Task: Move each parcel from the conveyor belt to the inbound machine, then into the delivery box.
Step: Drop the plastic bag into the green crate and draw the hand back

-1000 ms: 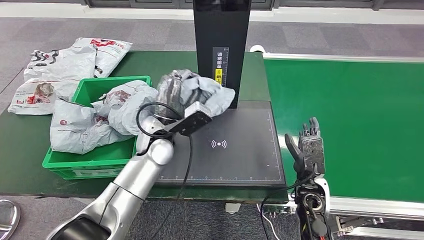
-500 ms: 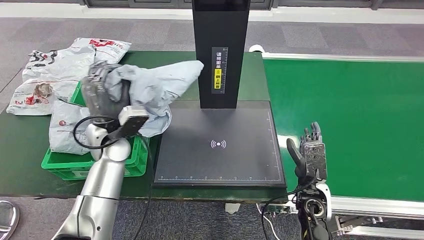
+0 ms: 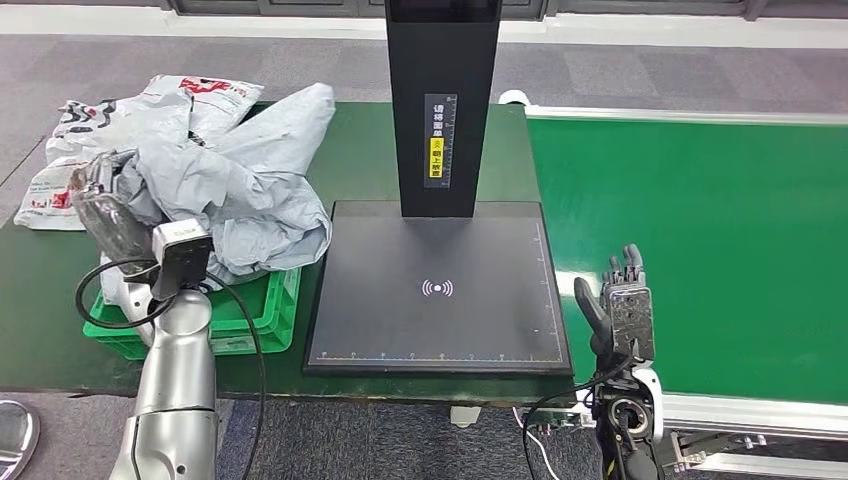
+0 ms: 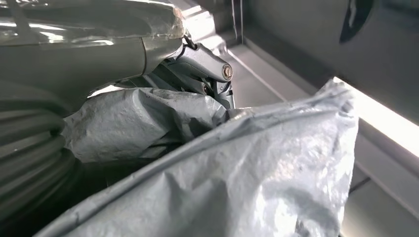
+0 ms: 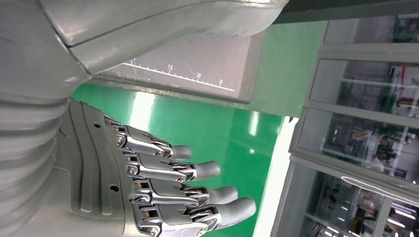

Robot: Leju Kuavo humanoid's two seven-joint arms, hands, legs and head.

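My left hand [image 3: 108, 212] grips a crumpled grey plastic parcel [image 3: 245, 175] and holds it over the green delivery box [image 3: 262, 312], whose inside the parcel hides. In the left wrist view the grey parcel [image 4: 237, 177] wraps around my fingers [image 4: 197, 69]. The black inbound machine's scan plate [image 3: 440, 290] lies bare below its upright black post [image 3: 440, 100]. My right hand [image 3: 622, 305] stands upright and open at the near edge of the green conveyor belt [image 3: 700, 230], holding nothing; its fingers [image 5: 197, 187] are spread.
Several white and grey parcels [image 3: 130, 125] lie piled on the dark green table [image 3: 360, 140] behind the box. The belt's metal frame [image 3: 740, 415] runs along the front right. Grey carpet lies beyond the table.
My left arm has swung left, carrying the grey parcel from the scan plate over to the green box. The right hand has stayed where it was.
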